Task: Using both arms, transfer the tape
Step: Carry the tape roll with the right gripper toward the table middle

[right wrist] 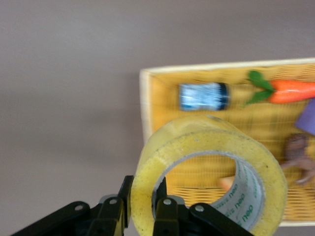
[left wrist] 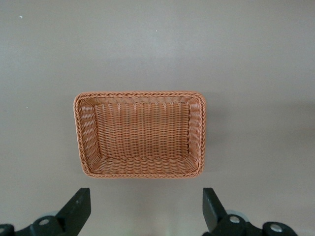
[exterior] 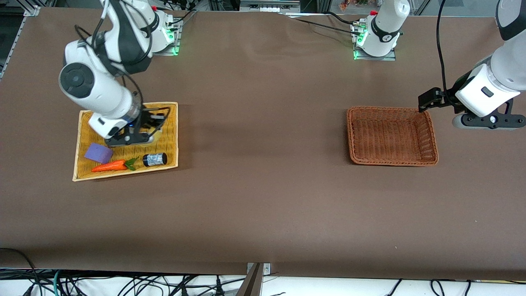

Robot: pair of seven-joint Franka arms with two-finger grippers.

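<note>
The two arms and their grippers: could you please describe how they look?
Both arms are glossy white with rounded joints and black bands, on bases lit green. Loose black cables run along them. The right gripper and left gripper are matte black with angular jaws and silver screws. The right arm's big joint bears a black round cap.

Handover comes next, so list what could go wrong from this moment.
1. The right gripper pinches only the wall of the tape, so the roll might twist or slip.
2. It hangs over the yellow tray; a drop might hit the carrot.
3. The left gripper waits open beside the brown basket, leaving a long carry.
</note>
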